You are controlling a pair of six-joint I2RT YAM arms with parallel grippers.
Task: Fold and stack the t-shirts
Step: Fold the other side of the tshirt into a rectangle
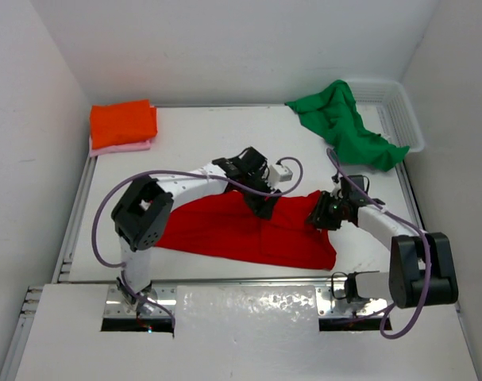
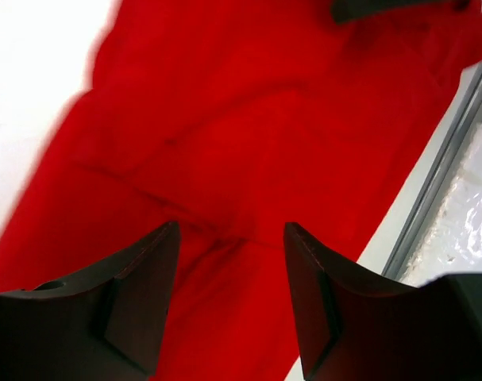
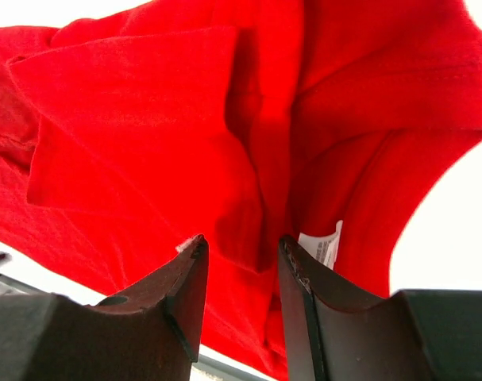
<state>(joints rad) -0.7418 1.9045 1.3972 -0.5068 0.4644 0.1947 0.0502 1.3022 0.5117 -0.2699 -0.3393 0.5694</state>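
The red t-shirt [image 1: 241, 234] lies half-folded and rumpled in the middle of the table. My left gripper [image 1: 264, 206] hangs over its upper edge, and in the left wrist view [image 2: 231, 230] its jaws stand apart above red cloth [image 2: 248, 119], gripping nothing. My right gripper [image 1: 318, 217] is at the shirt's right end. Its jaws [image 3: 242, 242] are open, with a loose fold of red cloth [image 3: 145, 119] and a white label [image 3: 324, 246] just beyond the tips. A folded orange t-shirt [image 1: 123, 123] rests on a pink t-shirt [image 1: 125, 147] at the back left. The green t-shirt [image 1: 344, 123] lies crumpled at the back right.
A white mesh basket [image 1: 401, 111] stands in the back right corner, with the green shirt spilling out of it onto the table. White walls close in the table on three sides. A metal rail [image 2: 443, 171] runs along the near edge beside the red shirt.
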